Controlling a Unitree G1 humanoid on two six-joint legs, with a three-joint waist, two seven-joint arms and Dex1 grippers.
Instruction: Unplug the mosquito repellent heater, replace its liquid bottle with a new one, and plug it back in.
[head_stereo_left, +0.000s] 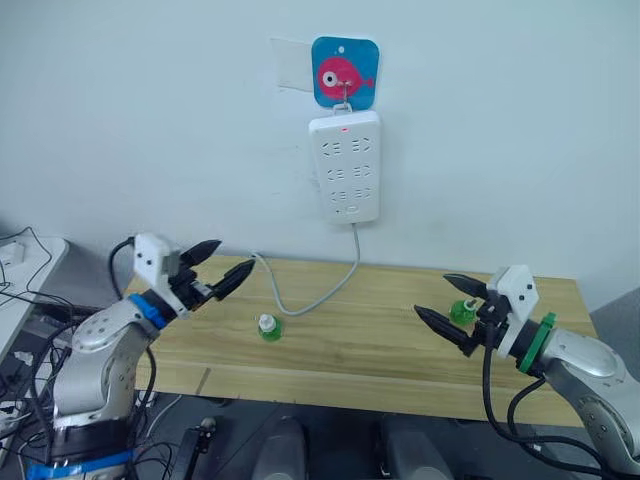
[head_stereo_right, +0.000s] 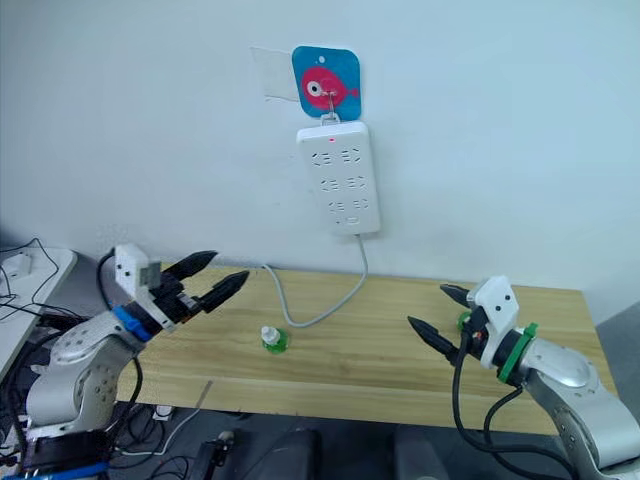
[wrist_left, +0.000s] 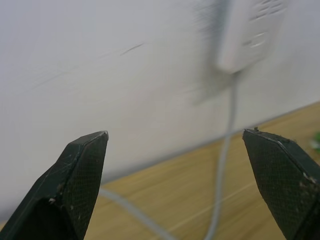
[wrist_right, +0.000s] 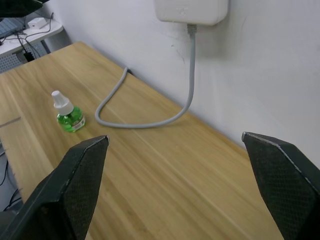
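Nothing is plugged into the power strip (head_stereo_left: 346, 166), both grippers' jaws gape wide and empty, and the capped new bottle (head_stereo_left: 268, 327) waits on the counter (head_stereo_left: 350, 350).

Wooden table (head_stereo_left: 380, 360): light plank top, spanning the lower half of the view against a pale wall.

Power strip (head_stereo_left: 346, 166): white, multi-socket, hung upright on the wall at 12 o'clock from the table centre, under a blue square hook plate (head_stereo_left: 345, 72) bearing a pink fish. Its grey cable (head_stereo_left: 318, 295) drops to the tabletop and loops toward 9 o'clock.

Capped green bottle (head_stereo_left: 269, 327): upright on the table, white cap, just beside the cable loop.

Second green bottle (head_stereo_left: 463, 310): at 3 o'clock, on the table, partly hidden by the right gripper.

Left gripper (head_stereo_left: 228, 264): at 9 o'clock, fingers parted, raised over the table's left end.

Right gripper (head_stereo_left: 449, 301): at 3 o'clock, fingers parted, pointing toward 9 o'clock.
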